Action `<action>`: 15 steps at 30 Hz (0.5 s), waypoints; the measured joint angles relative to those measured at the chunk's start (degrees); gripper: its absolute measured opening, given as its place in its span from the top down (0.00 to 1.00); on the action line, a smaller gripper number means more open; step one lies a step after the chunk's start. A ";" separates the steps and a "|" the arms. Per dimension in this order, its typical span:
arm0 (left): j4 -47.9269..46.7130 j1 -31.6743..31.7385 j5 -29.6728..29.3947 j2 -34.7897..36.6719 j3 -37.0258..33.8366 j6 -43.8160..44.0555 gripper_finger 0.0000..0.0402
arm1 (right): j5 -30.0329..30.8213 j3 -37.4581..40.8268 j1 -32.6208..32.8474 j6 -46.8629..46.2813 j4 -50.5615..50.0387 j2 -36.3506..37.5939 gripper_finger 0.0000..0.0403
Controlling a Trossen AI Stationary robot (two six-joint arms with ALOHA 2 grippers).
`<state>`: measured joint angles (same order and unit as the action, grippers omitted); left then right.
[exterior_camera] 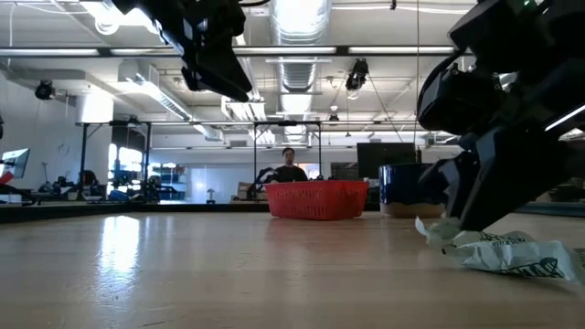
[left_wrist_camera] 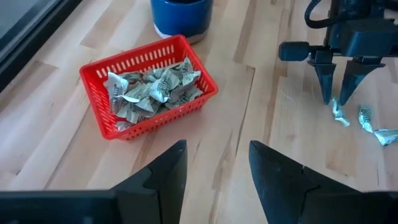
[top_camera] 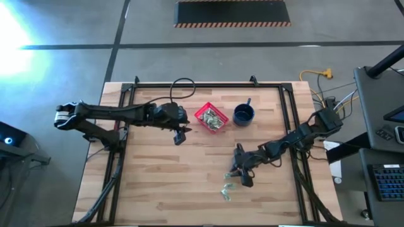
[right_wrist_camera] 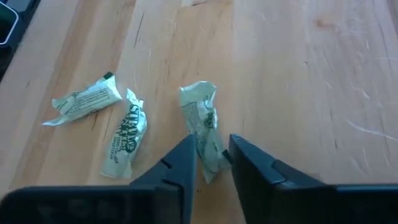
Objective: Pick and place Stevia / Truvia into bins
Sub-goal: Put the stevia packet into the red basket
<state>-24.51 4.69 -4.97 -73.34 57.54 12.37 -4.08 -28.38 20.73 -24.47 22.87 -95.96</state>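
Note:
On the near right part of the table my right gripper (right_wrist_camera: 211, 152) slants down, closing on a crumpled pale green and white Stevia sachet (right_wrist_camera: 200, 118). Two more sachets (right_wrist_camera: 127, 134) (right_wrist_camera: 84, 99) lie flat on the wood beside it, toward the near edge in the high view (top_camera: 226, 190). At the far middle stands the red basket (top_camera: 211, 118), holding several sachets (left_wrist_camera: 155, 90). My left gripper (top_camera: 179, 137) hangs open above the table just left of the basket, nothing between its fingers (left_wrist_camera: 168, 174). My right gripper is closing on one end of the sachet (right_wrist_camera: 210, 149) with its two fingertips. The fingers come slanting down from the table's right far side. The sachet lies on the table (exterior_camera: 512, 256), and its other end sticks out ahead of the fingers.
A dark blue mug (top_camera: 243, 114) stands just right of the basket. A black rail frame (top_camera: 287, 126) runs round the tabletop. Bare wood lies between the basket and the loose sachets. A person (exterior_camera: 291, 169) is in the room far behind the table.

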 joint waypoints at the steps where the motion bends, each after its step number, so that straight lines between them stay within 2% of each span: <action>1: 0.00 0.00 0.00 0.00 0.00 0.41 0.61 | 0.02 0.02 0.00 0.00 -0.06 0.00 0.79; 8: 0.00 0.02 0.00 0.00 0.00 0.80 0.61 | -0.15 -0.09 0.00 -0.50 -0.49 0.36 0.96; 15: 0.00 0.02 0.00 0.00 0.00 0.78 0.61 | -0.91 -0.43 0.04 -0.66 -0.93 2.22 0.98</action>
<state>-24.52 4.71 -4.97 -73.34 57.54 13.15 -4.98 -28.81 20.78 -25.13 21.94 -93.74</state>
